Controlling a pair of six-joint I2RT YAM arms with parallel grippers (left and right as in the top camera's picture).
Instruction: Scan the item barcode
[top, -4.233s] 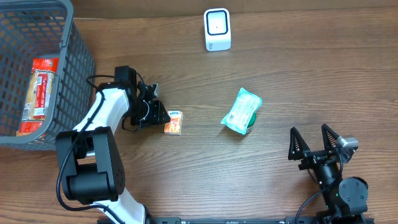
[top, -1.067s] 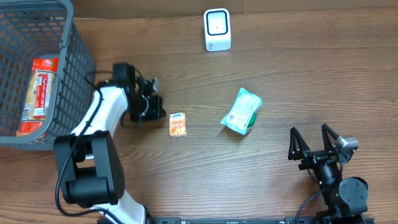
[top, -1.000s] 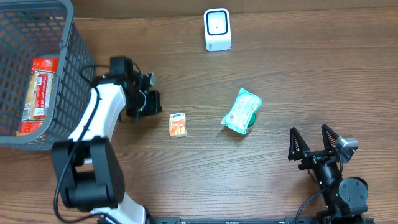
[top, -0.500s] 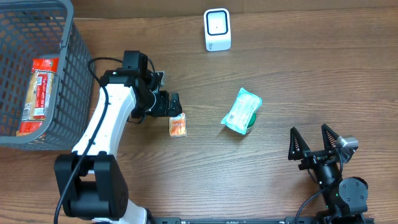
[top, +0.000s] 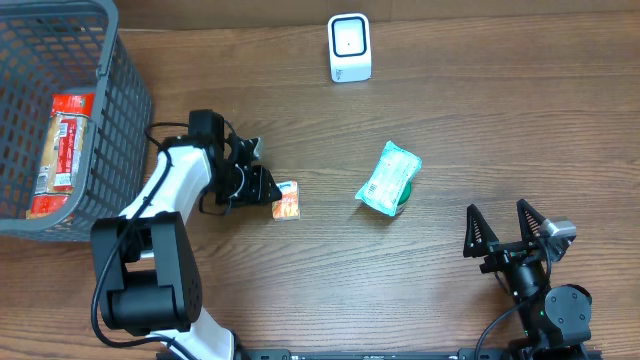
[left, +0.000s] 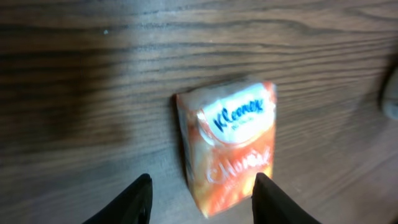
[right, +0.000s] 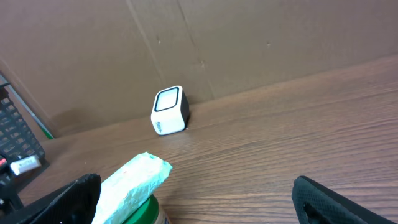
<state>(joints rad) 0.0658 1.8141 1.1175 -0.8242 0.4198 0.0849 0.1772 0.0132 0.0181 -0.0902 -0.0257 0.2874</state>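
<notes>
A small orange Kleenex tissue pack lies flat on the wooden table, left of centre. My left gripper sits low at its left end. In the left wrist view the pack has its near end between the two dark fingertips of the left gripper. The right finger is at the pack's edge, and a gap shows beside the left finger. The white barcode scanner stands at the back. My right gripper rests open and empty at the front right.
A green-and-white packet lies over a green lid at centre right, also in the right wrist view as the packet. A grey wire basket at the far left holds a red packet. The scanner stands before a cardboard wall.
My left gripper drew back from the tissue pack, opened wide, then came back down to it with the jaws narrowing around its end. The right arm has not moved.
</notes>
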